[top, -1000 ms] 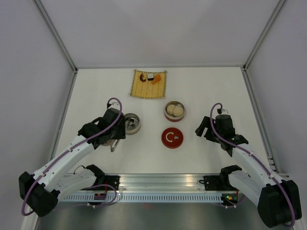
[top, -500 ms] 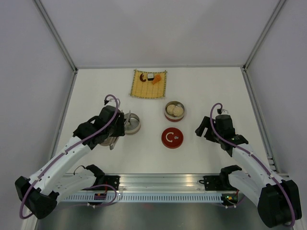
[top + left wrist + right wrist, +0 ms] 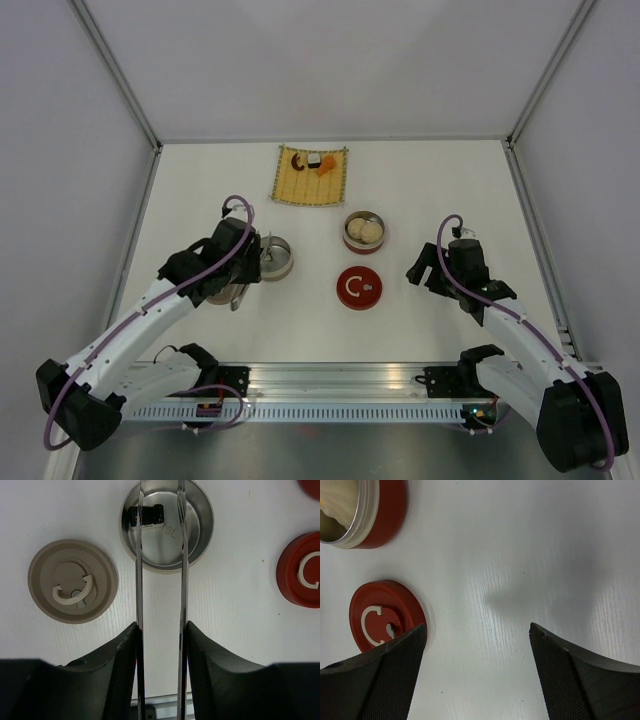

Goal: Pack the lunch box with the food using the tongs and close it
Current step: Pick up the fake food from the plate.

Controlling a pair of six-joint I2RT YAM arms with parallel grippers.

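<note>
Since a second ago your left arm is edging slightly sideways, while the right one is staying put. Your left gripper (image 3: 161, 628) is clamping the one pair of tongs (image 3: 183, 580), whose arms are reaching over the silver tin (image 3: 199, 527) holding one roll (image 3: 146, 516). Your right gripper (image 3: 477, 630) is hovering with fingers wide apart near the red lid (image 3: 385, 615). You are seeing two tins, two lids, two buns (image 3: 364, 231), and three pieces (image 3: 313, 162) on the mat (image 3: 300, 186). A white table (image 3: 430, 180) is lying between pale walls (image 3: 330, 60).

the left arm (image 3: 150, 310) and right arm (image 3: 525, 332) are white-shelled with black joints and bases, looping purple cables (image 3: 237, 200), and broad matte black gripper fingers (image 3: 100, 680).
</note>
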